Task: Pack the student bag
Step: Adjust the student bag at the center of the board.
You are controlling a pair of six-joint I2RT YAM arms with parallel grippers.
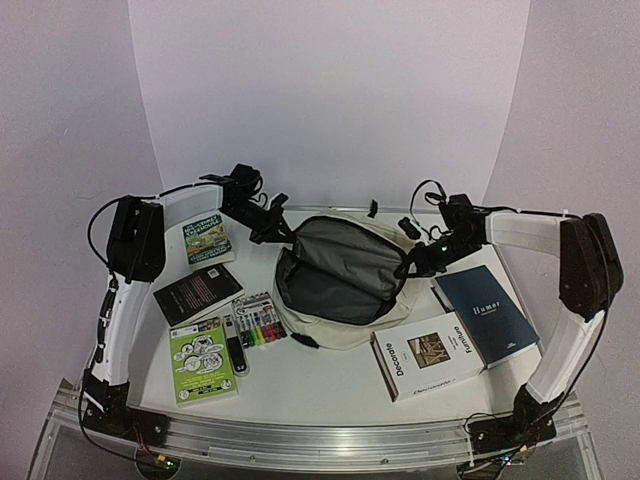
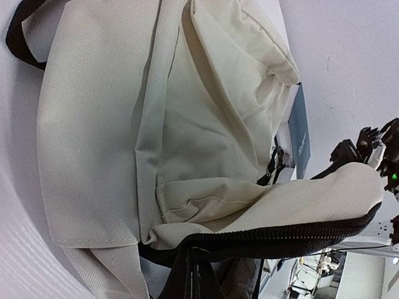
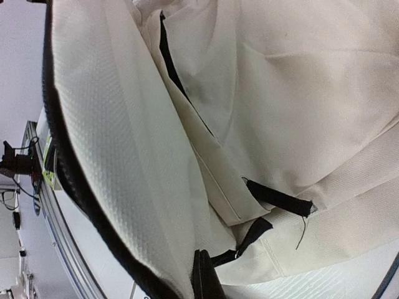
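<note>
Top external view: the left arm reaches up from its base at 7 o'clock, bends at the elbow and stretches in toward the middle. The left gripper point(image 1: 283, 236) is pinched tight on the left rim of the student bag point(image 1: 345, 325). The right arm does the same from 5 o'clock. The right gripper point(image 1: 413, 262) is pinched tight on the right rim. The bag lies in the middle of the table point(image 1: 330, 385). Its long side runs from 9 o'clock to 3 o'clock. Its mouth is wide open and faces up, so the grey inside shows. At 9 o'clock lie a green book point(image 1: 208, 241), a black book point(image 1: 197, 292), a pack of markers point(image 1: 258, 320) and a green booklet point(image 1: 203, 360). At 4 o'clock lie a blue book point(image 1: 486, 312) and a white book point(image 1: 428, 355).

Left wrist view: the cream side of the bag point(image 2: 187, 124) fills the picture. The left gripper point(image 2: 192, 268) sits at 6 o'clock, closed on the black zipper edge. The blue book point(image 2: 300, 134) peeks out at 3 o'clock.

Right wrist view: the bag point(image 3: 299, 93) fills the picture again. Its zipper edge point(image 3: 68, 168) runs from 11 o'clock down to 6 o'clock. The right gripper point(image 3: 202, 274) is at 6 o'clock, closed on that edge.
</note>
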